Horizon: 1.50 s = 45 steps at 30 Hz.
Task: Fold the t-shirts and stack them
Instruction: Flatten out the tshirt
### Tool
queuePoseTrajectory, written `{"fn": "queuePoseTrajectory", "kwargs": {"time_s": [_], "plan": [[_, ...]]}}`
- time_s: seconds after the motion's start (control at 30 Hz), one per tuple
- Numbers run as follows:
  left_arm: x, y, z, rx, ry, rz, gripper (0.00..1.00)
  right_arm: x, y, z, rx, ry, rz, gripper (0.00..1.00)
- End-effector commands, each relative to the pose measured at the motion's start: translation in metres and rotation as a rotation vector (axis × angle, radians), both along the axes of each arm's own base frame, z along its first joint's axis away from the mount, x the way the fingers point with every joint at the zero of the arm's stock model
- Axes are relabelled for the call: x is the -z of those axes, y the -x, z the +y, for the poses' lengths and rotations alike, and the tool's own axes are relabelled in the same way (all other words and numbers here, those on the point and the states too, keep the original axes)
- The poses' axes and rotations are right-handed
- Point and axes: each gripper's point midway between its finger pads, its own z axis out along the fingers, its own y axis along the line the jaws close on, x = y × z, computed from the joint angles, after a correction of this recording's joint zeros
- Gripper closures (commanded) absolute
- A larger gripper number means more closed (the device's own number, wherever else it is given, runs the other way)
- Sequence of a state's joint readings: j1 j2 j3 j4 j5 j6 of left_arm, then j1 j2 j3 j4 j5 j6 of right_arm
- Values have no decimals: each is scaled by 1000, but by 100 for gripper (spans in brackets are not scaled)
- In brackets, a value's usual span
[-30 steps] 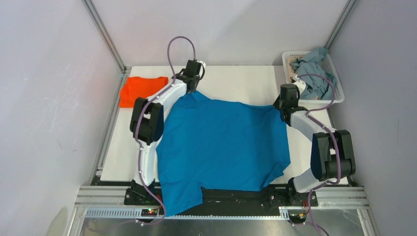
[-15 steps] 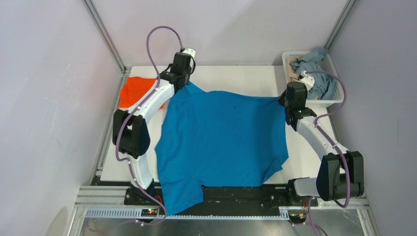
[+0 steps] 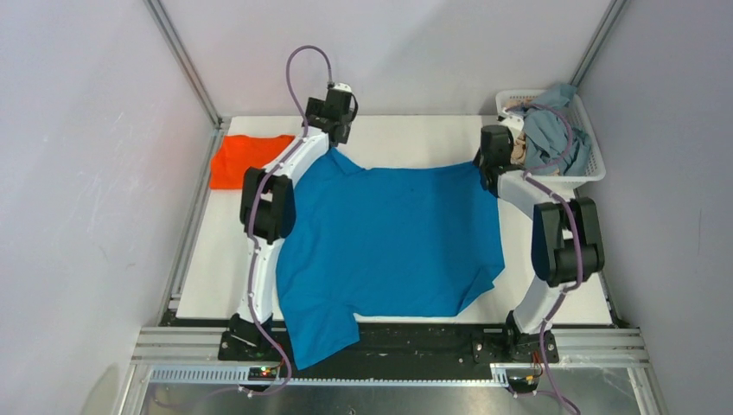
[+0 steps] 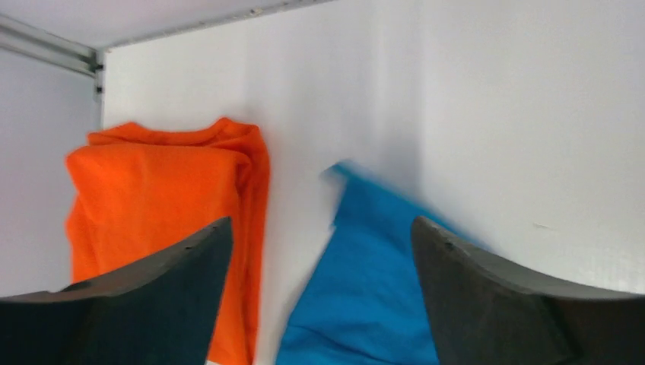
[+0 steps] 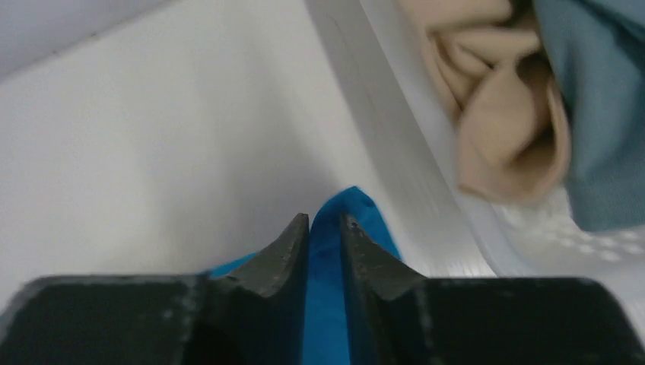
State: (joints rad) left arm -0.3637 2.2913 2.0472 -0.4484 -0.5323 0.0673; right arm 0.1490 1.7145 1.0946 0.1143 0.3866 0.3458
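The blue t-shirt lies spread open across the middle of the table. Its far edge is pulled fairly straight between the two arms, and its near-left part hangs over the table's near edge. Treat it as light, limp cloth. It will not hold a shape, it drapes and creases wherever it is unsupported, and it will probably slide easily on the smooth white top. The overhanging part may drag the rest toward you if you slacken the far edge.

Corners and seams look like the best places to pinch, since a doubled edge gives the fingers something to bite on.

Your right gripper is closed on the far-right corner, with blue cloth caught between its tips, just beside the basket.

Your left gripper stands wide and grips nothing. The far-left corner shows below and between its fingers, blurred, so you cannot tell whether it lies flat.

An orange t-shirt sits folded at the far left, near that corner but apart from it. I judge that to be where the stack goes.

A grey-blue t-shirt and a beige t-shirt lie crumpled in the basket, so keep the right arm's pull from snagging them.
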Motion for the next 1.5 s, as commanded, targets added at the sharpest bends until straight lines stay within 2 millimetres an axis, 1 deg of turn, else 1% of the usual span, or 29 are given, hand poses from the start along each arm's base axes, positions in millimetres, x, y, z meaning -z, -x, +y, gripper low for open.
{"fn": "queuePoseTrajectory", "kwargs": {"time_s": [0.0,0.03,0.07,0.1,0.13,0.17,0.2,0.23,0.27,0.3,0.33,0.37,0.4,0.43,0.47,0.5,0.53,0.57,0.67,0.7,0.8,0.83,0.87,0.97,1.0,1.2,1.3,1.4,1.47], "plan": [[-58,-21,20,-106,-25,-150,3,-63,-38,4,29,88,-123,63],[-72,-20,20,-111,-5,-176,1,-68,-37,6,28,89,-130,53],[-79,-19,19,-113,20,-190,1,-77,-33,11,22,82,-141,49],[-92,-14,19,-115,39,-211,1,-77,-29,13,18,81,-130,36],[-99,-11,19,-121,61,-221,0,-86,-25,18,13,69,-142,30],[-110,-3,19,-122,83,-233,0,-82,-18,20,6,69,-109,12],[-112,2,17,-125,109,-236,0,-88,-12,25,0,56,-109,7],[-119,12,17,-115,128,-234,0,-81,-3,27,-8,59,-66,3],[-118,19,14,-114,148,-228,0,-85,5,34,-16,39,-64,2],[-120,33,14,-111,160,-219,0,-78,15,40,-26,25,-25,1],[-100,46,14,-132,177,-177,0,-73,27,44,-46,8,10,1],[-109,58,10,-114,222,-184,0,-62,40,51,-58,-17,61,1],[-82,74,9,-127,262,-126,0,-52,54,60,-98,-48,105,1],[-91,88,0,-89,332,-122,0,-44,72,66,-105,-85,162,0],[-61,106,-1,-112,374,-53,0,-24,90,74,-140,-115,233,1],[-66,120,-8,-87,443,-44,0,-6,115,79,-153,-138,309,1],[-37,138,-8,-120,479,16,0,4,129,87,-188,-170,354,0],[-37,150,-14,-103,531,31,0,20,153,94,-212,-183,409,1],[9,189,-19,-132,589,140,0,42,198,115,-290,-217,498,1],[17,196,-22,-131,593,153,0,49,218,125,-323,-216,533,1],[48,222,-24,-143,625,223,0,63,252,137,-361,-217,596,0],[50,221,-28,-139,654,210,0,70,264,139,-356,-227,619,1],[63,231,-27,-142,658,240,0,75,272,138,-325,-244,640,1],[82,238,-25,-169,668,259,0,96,294,115,-201,-239,680,1],[89,241,-21,-187,654,268,0,96,299,109,-149,-259,682,1],[105,247,-2,-270,612,257,0,113,338,55,122,-336,702,1],[107,249,7,-302,605,246,0,109,349,39,229,-429,662,1],[106,248,15,-327,606,234,0,92,358,17,350,-475,549,0],[106,247,18,-331,605,232,0,79,358,10,373,-518,465,1]]}}
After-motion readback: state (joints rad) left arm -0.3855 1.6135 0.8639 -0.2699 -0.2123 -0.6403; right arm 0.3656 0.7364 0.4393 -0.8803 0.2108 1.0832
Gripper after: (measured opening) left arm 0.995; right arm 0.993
